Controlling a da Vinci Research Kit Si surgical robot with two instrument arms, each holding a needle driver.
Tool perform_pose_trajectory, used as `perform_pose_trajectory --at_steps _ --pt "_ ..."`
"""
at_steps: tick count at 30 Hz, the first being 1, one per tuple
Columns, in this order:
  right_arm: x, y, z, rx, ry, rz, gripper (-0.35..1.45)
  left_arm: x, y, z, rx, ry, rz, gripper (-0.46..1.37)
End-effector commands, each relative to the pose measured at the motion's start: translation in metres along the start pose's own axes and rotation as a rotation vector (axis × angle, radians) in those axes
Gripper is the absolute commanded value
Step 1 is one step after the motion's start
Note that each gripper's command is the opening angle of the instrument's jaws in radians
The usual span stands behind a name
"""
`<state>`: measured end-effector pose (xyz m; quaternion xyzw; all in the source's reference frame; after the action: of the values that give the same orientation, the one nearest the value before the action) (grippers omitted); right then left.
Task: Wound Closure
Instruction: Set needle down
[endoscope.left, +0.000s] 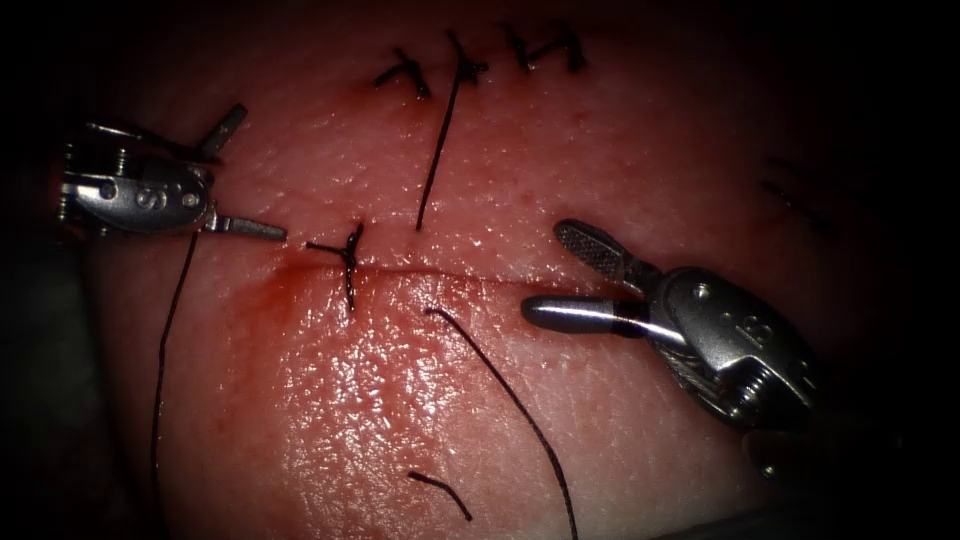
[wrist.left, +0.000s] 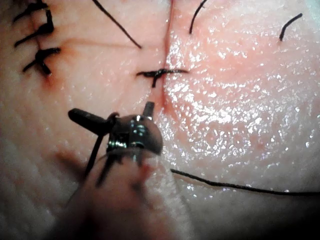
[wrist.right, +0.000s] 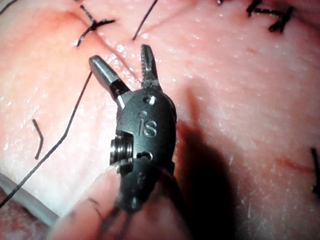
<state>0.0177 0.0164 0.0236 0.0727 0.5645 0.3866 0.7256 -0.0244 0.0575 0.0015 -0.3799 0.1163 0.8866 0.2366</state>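
Nearest, a short cut end of thread (endoscope.left: 440, 492) lies on the tissue (endoscope.left: 380, 400). The right tool (endoscope.left: 545, 272), marked "iS" in its wrist view, has its jaws spread wide, holding nothing. The left tool (endoscope.left: 245, 165) is likewise agape and empty, a thread (endoscope.left: 165, 340) trailing beside it. One knot (endoscope.left: 348, 250) crosses the cut (endoscope.left: 440, 270); three stitches (endoscope.left: 480, 60) sit farthest. I cannot find the needle.
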Motion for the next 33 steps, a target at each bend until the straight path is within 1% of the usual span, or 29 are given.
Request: perform_pose_trajectory --at_steps 1,4,6,10,13,18,21,27,30,33 --pt "-0.0001 0.0000 0.0001 -0.003 0.000 0.001 0.51 0.0002 0.0001 -0.0003 -0.037 -0.018 0.002 1.19" --pt "-0.0001 0.0000 0.0001 -0.004 0.000 0.001 0.48 0.0005 0.0002 -0.0008 -0.085 -0.055 -0.001 1.18" --pt "-0.0001 0.0000 0.0002 -0.004 0.000 0.001 0.46 0.0006 0.0004 -0.0010 -0.113 -0.067 -0.001 1.16" --pt "-0.0001 0.0000 0.0003 -0.005 0.000 0.001 0.44 0.0007 0.0006 -0.0014 -0.128 -0.060 -0.009 1.16" --pt "-0.0001 -0.0001 0.0003 -0.005 0.000 0.001 0.45 0.0006 0.0009 -0.0018 -0.153 -0.070 -0.004 1.17" --pt "-0.0001 -0.0001 0.0003 -0.005 0.000 0.001 0.44 0.0000 0.0021 -0.0035 -0.215 -0.141 0.016 1.17" --pt "0.0000 -0.0002 0.0004 -0.006 0.000 0.001 0.41 -0.0004 0.0029 -0.0047 -0.242 -0.167 0.028 1.19" --pt "0.0000 -0.0004 0.0008 -0.004 0.000 0.002 0.39 -0.0013 0.0043 -0.0068 -0.237 -0.169 0.045 1.20" --pt "0.0000 -0.0005 0.0009 0.004 -0.002 0.002 0.32 -0.0019 0.0050 -0.0074 -0.230 -0.167 0.050 1.20" --pt "0.0000 -0.0006 0.0009 0.007 -0.002 0.002 0.30 -0.0028 0.0056 -0.0080 -0.225 -0.164 0.042 1.20"
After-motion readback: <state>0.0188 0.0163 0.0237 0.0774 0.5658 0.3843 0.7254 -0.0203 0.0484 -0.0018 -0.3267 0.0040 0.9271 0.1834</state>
